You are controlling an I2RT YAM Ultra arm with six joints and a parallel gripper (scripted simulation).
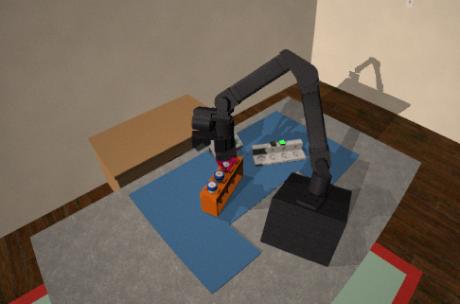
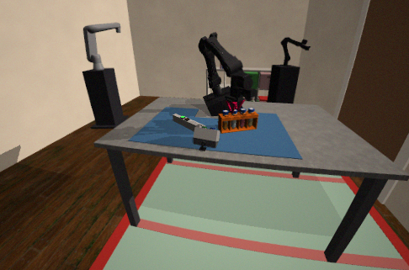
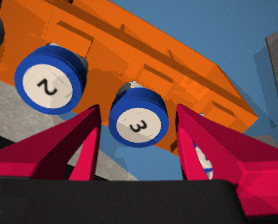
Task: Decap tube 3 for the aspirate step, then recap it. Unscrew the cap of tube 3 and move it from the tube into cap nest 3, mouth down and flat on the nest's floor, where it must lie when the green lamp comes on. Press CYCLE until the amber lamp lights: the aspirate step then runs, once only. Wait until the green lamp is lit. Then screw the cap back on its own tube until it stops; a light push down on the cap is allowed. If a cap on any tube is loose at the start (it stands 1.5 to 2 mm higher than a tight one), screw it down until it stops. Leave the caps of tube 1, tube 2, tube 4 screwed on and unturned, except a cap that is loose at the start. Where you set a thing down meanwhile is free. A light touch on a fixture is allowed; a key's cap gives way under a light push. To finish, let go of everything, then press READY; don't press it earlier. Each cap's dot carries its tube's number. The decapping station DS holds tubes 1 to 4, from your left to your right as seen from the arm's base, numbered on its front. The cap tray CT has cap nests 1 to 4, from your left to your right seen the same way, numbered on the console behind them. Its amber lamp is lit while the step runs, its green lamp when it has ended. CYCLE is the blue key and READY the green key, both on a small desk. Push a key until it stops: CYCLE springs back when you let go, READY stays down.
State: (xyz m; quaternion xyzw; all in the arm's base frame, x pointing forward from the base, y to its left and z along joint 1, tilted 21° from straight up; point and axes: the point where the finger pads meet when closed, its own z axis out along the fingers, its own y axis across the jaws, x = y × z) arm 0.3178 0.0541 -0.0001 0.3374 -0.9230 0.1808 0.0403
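Now the end effector (image 3: 137, 145) hangs released over the orange rack (image 3: 165, 75), its pink fingers straddling the blue cap marked 3 (image 3: 137, 120) without touching, seemingly lined up for a twist. That cap sits on its tube. Green lamp (image 1: 282, 142) glows on the console.

A "2" stands on one blue cap (image 3: 49, 80) and a "3" on its neighbour (image 3: 137, 121) (both on white dots).
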